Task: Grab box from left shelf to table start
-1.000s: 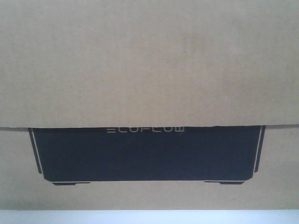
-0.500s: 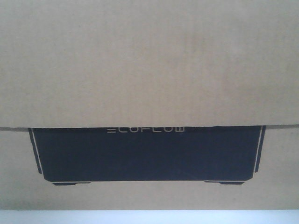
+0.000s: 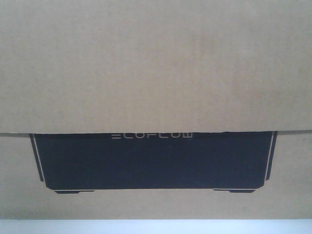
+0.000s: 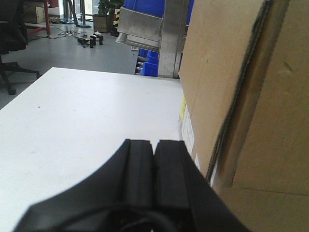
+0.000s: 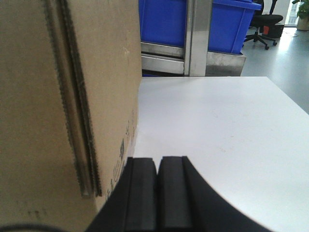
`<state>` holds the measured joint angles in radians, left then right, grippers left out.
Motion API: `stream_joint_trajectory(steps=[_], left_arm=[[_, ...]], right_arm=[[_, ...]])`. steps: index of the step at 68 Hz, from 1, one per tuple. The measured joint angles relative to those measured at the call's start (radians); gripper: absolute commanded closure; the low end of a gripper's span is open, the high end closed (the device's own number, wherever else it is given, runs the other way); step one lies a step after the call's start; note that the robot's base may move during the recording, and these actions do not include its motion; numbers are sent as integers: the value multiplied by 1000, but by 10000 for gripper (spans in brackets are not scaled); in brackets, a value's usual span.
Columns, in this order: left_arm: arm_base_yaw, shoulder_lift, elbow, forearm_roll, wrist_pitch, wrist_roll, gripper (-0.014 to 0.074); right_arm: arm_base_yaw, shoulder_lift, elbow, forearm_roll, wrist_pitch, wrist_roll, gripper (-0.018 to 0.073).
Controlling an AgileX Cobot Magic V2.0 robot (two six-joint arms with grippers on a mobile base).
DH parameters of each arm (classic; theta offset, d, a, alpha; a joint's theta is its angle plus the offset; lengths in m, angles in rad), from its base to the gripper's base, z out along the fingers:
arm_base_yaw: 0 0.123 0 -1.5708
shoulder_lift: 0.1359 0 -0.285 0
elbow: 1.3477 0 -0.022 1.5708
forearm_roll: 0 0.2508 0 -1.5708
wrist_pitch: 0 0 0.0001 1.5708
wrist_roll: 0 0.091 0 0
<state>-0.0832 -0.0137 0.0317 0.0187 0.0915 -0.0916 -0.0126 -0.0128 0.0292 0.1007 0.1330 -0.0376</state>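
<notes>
Front-facing view: the large brown corrugated cardboard box fills nearly everything, its black printed panel lettered "ECOFLOW" facing out. A strip of plain white table shows along the near edge, so the box appears to stand on the table.

Left wrist view: the left gripper has its black fingers pressed together, holding nothing, just beside the box's side wall. The silvery metal shelf stands at the far end of the table.

Right wrist view: the right gripper is likewise closed and empty, next to the opposite wall.

The box seems set down already; next, both arms likely need to draw outward, clear of the cardboard.
</notes>
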Motion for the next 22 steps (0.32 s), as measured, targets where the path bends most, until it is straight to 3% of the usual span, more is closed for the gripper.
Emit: stream_joint_trajectory(steps=[22], left_arm=[[0,0,0,0,0,2,695]], right_arm=[[0,0,0,2,0,0,501]])
